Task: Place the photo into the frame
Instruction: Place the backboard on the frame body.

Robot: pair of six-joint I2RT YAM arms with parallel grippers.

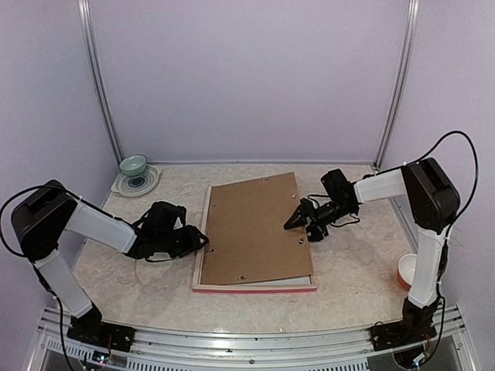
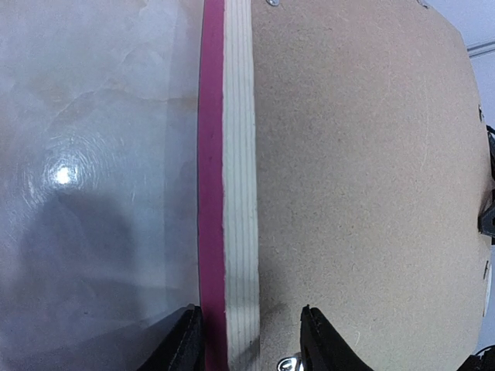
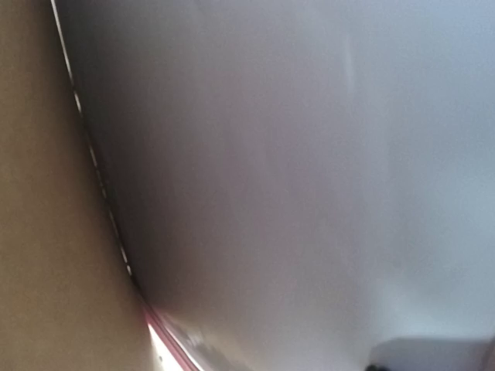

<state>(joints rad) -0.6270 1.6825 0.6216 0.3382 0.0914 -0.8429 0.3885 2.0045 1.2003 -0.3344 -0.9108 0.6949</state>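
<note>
**Item: frame, back up, mid-table**

The frame (image 1: pixel 254 287) lies flat at the centre of the table (image 1: pixel 352 263), pale wood back upward. Bright pink shows along its near outer edge and, in the left wrist view, down its left outer edge. One brown backing board (image 1: pixel 255 230) lies on it, slightly askew, so a pale strip shows along the left and near rails. Tabletop shows on all four sides of the frame, widest to the left and right.

Left gripper (image 2: pixel 247 328): at the left rail, jaws part-way apart and straddling it. One finger is against the pink edge and the other is over the board.

Right gripper (image 1: pixel 297 220): at the board's right edge. Its own camera is blurred, so its width cannot be told.

Surroundings: one pale green bowl (image 1: pixel 133 164) on one ringed dish (image 1: pixel 143 183) in the far left corner, and one orange-and-white cup (image 1: pixel 405 270) near right, partly behind the right arm. Both are well apart from the frame.

Count: one frame, one board, two arms.
</note>
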